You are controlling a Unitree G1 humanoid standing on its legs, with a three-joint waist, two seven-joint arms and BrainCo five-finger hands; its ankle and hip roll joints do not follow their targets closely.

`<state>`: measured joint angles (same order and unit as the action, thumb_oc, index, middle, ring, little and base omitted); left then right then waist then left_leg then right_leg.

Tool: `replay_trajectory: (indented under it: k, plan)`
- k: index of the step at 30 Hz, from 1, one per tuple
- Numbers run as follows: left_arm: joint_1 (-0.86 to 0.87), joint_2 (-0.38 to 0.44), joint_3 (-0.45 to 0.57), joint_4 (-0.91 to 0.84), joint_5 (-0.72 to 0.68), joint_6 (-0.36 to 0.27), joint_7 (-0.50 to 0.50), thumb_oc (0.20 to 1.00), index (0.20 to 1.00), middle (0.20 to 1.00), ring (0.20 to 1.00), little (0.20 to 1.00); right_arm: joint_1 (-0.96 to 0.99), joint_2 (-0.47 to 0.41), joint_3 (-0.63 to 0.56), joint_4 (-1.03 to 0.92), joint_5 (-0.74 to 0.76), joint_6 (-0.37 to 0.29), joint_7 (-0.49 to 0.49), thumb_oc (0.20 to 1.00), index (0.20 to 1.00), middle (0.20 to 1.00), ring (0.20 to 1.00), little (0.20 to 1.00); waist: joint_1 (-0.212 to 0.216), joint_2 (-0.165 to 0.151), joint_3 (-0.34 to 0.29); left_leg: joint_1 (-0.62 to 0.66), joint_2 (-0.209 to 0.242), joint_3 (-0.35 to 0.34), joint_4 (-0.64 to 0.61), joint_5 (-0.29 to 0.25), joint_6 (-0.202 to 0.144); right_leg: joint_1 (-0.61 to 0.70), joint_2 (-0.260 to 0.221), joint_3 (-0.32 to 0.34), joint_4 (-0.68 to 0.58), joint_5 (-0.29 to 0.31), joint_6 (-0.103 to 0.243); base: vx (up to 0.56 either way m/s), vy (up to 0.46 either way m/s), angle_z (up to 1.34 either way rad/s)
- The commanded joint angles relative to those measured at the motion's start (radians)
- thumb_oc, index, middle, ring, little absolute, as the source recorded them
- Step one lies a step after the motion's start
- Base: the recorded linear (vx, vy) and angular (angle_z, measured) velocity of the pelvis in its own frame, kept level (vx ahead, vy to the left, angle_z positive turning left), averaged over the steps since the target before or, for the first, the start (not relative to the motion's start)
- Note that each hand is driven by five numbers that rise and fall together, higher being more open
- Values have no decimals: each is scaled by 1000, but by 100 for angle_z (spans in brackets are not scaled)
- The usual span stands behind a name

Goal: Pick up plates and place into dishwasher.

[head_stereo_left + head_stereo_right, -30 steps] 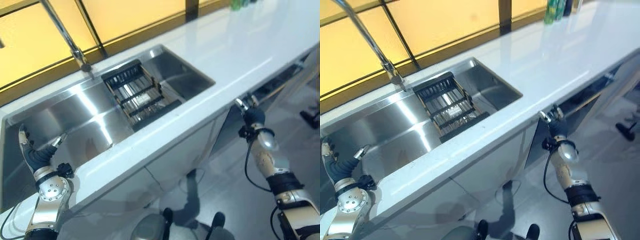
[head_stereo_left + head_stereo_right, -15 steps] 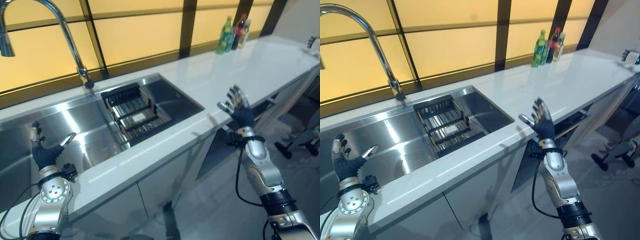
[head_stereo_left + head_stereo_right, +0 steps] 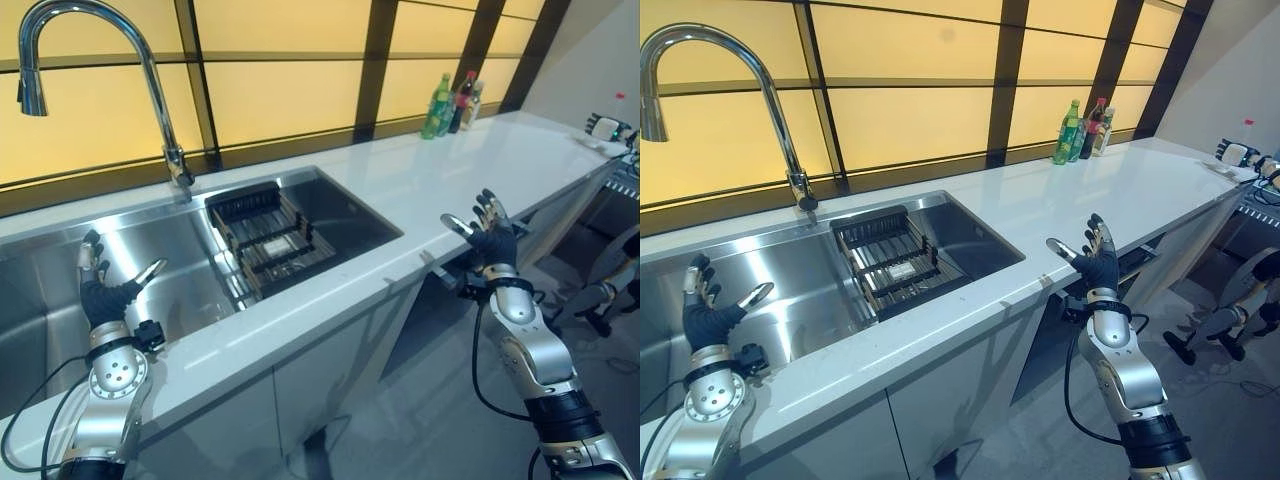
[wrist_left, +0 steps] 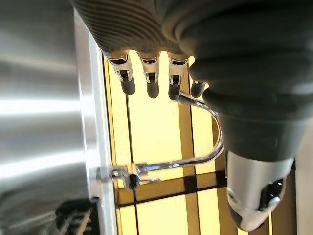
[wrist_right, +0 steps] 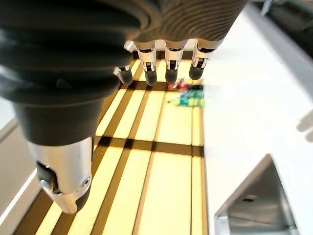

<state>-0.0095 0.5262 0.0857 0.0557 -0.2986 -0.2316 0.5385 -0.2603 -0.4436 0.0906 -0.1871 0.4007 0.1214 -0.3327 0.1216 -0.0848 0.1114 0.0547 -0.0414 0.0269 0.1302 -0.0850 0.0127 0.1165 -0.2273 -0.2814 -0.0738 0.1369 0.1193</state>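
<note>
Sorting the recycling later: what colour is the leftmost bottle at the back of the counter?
Green; the leftmost bottle shows best in the right eye view.

I can't read any text, number or sign from my feed. The four plastic bottles [image 3: 1080,130] standing together at the far end of the white countertop [image 3: 1110,190] carry coloured labels, but the print on them is too small for me to make out. The small pale tag on the black wire dish rack [image 3: 902,268] in the stainless steel sink [image 3: 790,275] looks blank to me.
</note>
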Motion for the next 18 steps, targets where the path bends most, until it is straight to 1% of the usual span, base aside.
replay_trajectory:
  k: [1,4,6,8,10,13,18]
  plan:
    - [-108,-17,-78,-90,-18,-41,-38,1000,1000,1000,1000,1000,-110,-33,36,-77,-57,-101,44,1000,1000,1000,1000,1000,5,49,-46,80,-14,12,-123,-10,17,-50,23,42,31,-21,8,9,5,21]
    - [-144,-56,-131,-124,-26,-28,-67,1000,1000,1000,1000,1000,-109,-45,43,-97,-51,-84,40,1000,1000,1000,1000,1000,-1,42,-56,62,-16,-21,-104,-12,22,-53,27,96,64,-49,4,22,-19,61]
    - [-164,-70,-164,-136,-23,-20,-98,1000,1000,1000,1000,1000,-104,-57,41,-106,-45,-73,16,1000,1000,1000,1000,1000,-5,35,-60,45,-20,-50,-82,-18,24,-57,32,141,79,-59,4,25,-80,106]
    - [-178,-79,-194,-144,-38,-13,-119,1000,1000,1000,1000,1000,-102,-61,40,-107,-28,-75,-2,1000,1000,1000,1000,1000,-4,27,-60,32,-21,-77,-61,-26,23,-62,33,168,89,-63,5,37,-149,95]
    - [-186,-82,-209,-146,-42,-10,-128,1000,1000,1000,1000,1000,-110,-56,46,-106,-16,-76,-20,1000,1000,1000,1000,1000,7,24,-59,28,-13,-90,-54,-28,15,-60,31,160,92,-68,6,21,-176,79]
    - [-203,-79,-210,-153,-60,12,-134,1000,1000,1000,1000,1000,-144,-29,72,-87,-12,-87,-28,1000,1000,1000,1000,1000,31,26,-62,28,10,-92,-53,-25,-2,-53,28,124,92,-82,3,-3,-189,34]
    - [-199,-82,-202,-164,-79,36,-140,1000,1000,1000,1000,1000,-158,12,124,-45,21,-124,-3,1000,1000,1000,1000,1000,66,30,-71,25,45,-102,-55,-11,-24,-35,46,83,81,-102,-7,11,-219,28]
